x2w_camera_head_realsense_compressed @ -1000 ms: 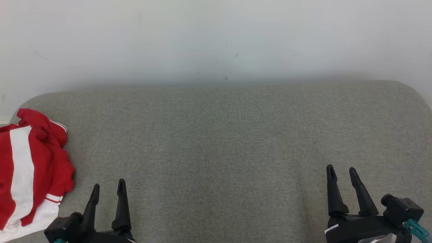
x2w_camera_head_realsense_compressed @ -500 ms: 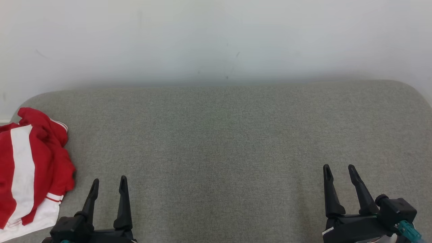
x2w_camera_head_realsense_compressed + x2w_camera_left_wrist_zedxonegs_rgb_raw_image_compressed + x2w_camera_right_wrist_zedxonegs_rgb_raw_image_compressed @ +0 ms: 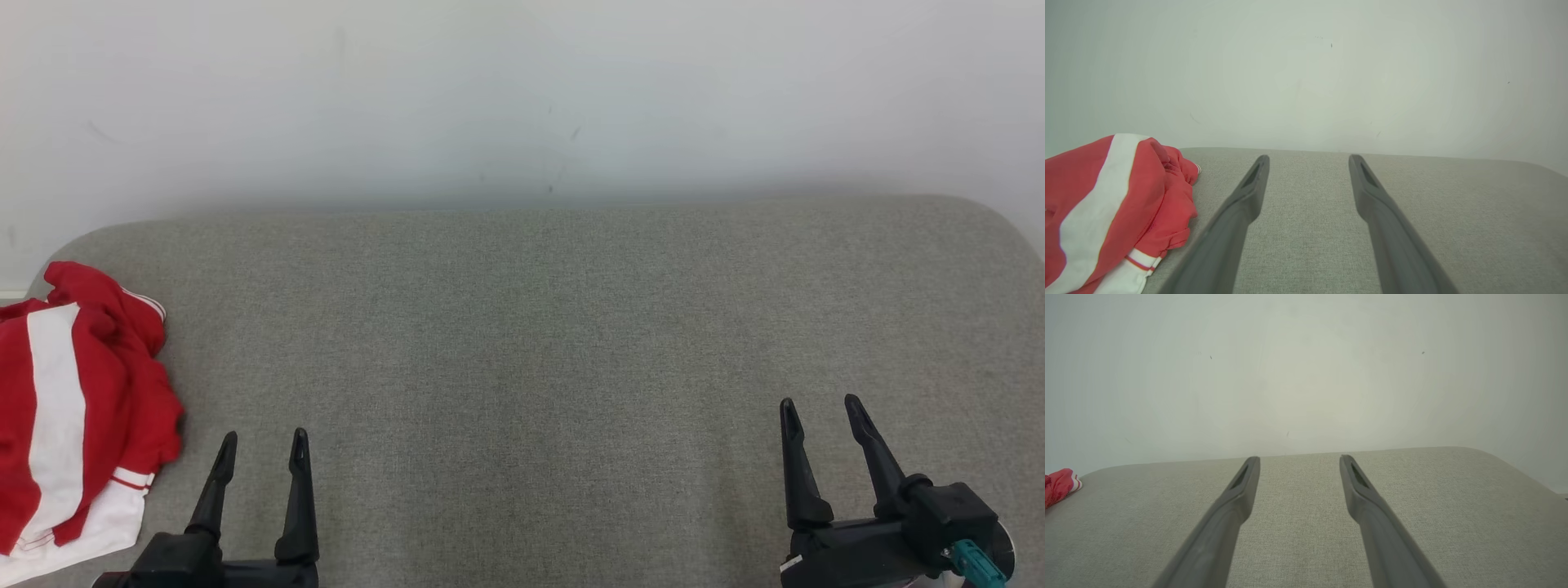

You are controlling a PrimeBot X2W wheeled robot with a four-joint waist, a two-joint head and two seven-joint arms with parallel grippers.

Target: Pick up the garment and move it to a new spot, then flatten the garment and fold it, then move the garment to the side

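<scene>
Bunched red-and-white garment was noted at the left end of the grey fabric-covered table. No lettering was shown. Whether the cloth overhung the table's left edge could not be told, as it was cut off by the head view.

Left claw was seen over the table's near edge, toward its left end, with fingers spread and nothing between them. The garment lay just beside it, untouched. Right claw was seen over the table's near edge, toward its right end, likewise spread and empty, well apart from the garment.

Step judged: first pick-up, not yet begun.

To be done well, the left claw would be swung toward the table's left end and lowered onto a raised fold. A thin layer near the striped trim should be pinched rather than the thick of the heap, so the cloth falls open when lifted. The table's middle was judged the natural new spot. The right claw would be held back for a second hold there. Risk noted: a shallow pinch could let the slick fabric slip.
</scene>
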